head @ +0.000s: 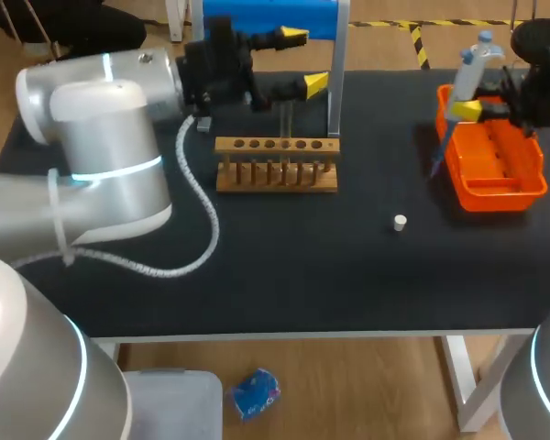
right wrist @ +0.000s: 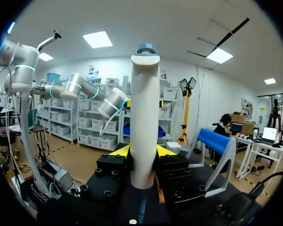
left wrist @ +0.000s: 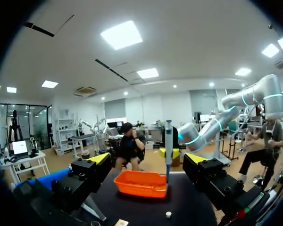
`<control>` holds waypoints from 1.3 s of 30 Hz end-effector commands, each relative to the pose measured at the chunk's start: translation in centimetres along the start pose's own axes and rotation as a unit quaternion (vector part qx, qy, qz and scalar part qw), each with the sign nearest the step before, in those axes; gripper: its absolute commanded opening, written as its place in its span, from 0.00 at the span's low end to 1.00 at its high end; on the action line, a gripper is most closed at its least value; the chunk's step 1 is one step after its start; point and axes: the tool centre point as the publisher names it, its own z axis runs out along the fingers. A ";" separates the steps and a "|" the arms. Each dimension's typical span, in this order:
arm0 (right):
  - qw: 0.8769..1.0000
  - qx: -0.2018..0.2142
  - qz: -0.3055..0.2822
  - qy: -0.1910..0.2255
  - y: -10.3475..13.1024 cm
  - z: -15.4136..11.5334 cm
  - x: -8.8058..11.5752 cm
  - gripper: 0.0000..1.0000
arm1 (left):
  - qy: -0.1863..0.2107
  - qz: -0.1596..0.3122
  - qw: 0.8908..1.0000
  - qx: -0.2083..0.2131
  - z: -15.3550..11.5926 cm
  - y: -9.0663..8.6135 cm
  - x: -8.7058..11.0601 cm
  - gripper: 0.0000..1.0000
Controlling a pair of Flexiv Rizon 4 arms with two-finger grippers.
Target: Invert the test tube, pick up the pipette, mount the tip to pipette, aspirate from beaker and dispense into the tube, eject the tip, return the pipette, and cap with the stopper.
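Note:
My right gripper (head: 467, 109) is shut on the grey-and-white pipette (head: 467, 78). It holds it upright over the orange tray (head: 522, 188), the thin tip end (head: 437, 160) hanging just outside the tray's left wall. In the right wrist view the pipette (right wrist: 145, 117) fills the gap between the yellow fingertips (right wrist: 120, 150). My left gripper (head: 304, 60) stands open at the back, high above the wooden tube rack (head: 275, 174), where a thin clear tube (head: 285, 124) stands upright. A small white stopper (head: 400, 222) lies on the dark table. Ahead of the open left gripper (left wrist: 146, 160) are the tray (left wrist: 141, 183) and pipette (left wrist: 168, 141).
A blue stand with grey uprights (head: 336, 55) rises behind the rack, close to my left gripper. A white coiled cable (head: 197, 197) trails from the left arm across the table. The table's front edge (head: 302, 332) runs along the near side.

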 end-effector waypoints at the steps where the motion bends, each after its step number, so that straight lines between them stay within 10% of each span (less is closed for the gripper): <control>1: 1.000 0.006 -0.001 -0.005 0.4 -3.4 -0.3 0.00 | 0.009 0.005 1.000 -0.017 4.4 -1.5 -1.3 1.00; 19: 0.999 0.020 -0.005 -0.041 -0.7 -11.3 -4.5 0.00 | 0.038 0.020 0.999 -0.032 11.9 -3.3 -2.8 1.00; 39: 0.999 -0.001 -0.019 -0.029 -2.9 -13.9 -8.2 0.00 | 0.045 0.015 0.998 -0.029 15.9 -2.9 -2.6 1.00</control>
